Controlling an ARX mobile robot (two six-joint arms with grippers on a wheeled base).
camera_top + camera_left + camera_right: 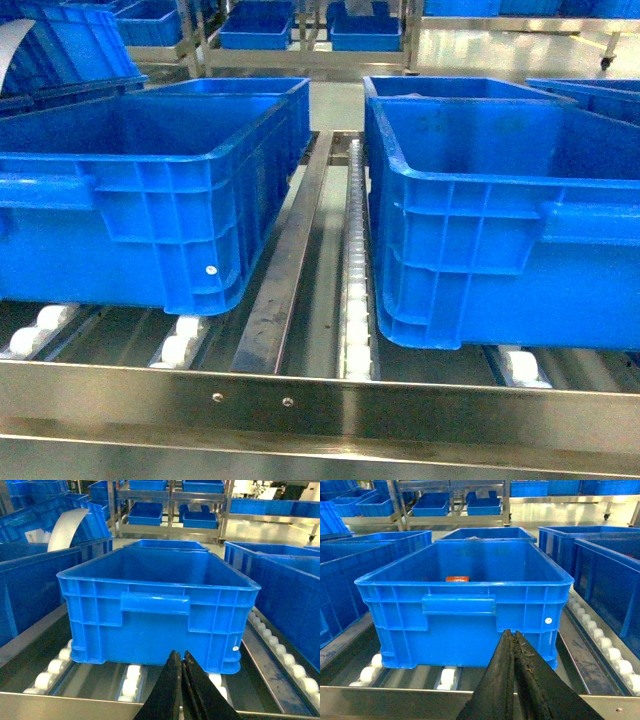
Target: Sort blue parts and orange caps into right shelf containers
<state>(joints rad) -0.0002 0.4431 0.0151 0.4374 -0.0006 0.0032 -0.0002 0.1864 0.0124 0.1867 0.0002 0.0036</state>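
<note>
meanwhile both hands, left hand (181,680) and right hand (514,675), pressed together before blue bins (465,600).

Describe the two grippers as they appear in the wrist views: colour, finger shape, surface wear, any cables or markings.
The left gripper has smooth, matte black fingers that taper to narrow, blade-like tips. The right gripper is the same black wedge shape, but its surface looks scuffed and dusty, with pale specks. No cables, labels or markings show on either. The arms themselves are outside every view.
</note>
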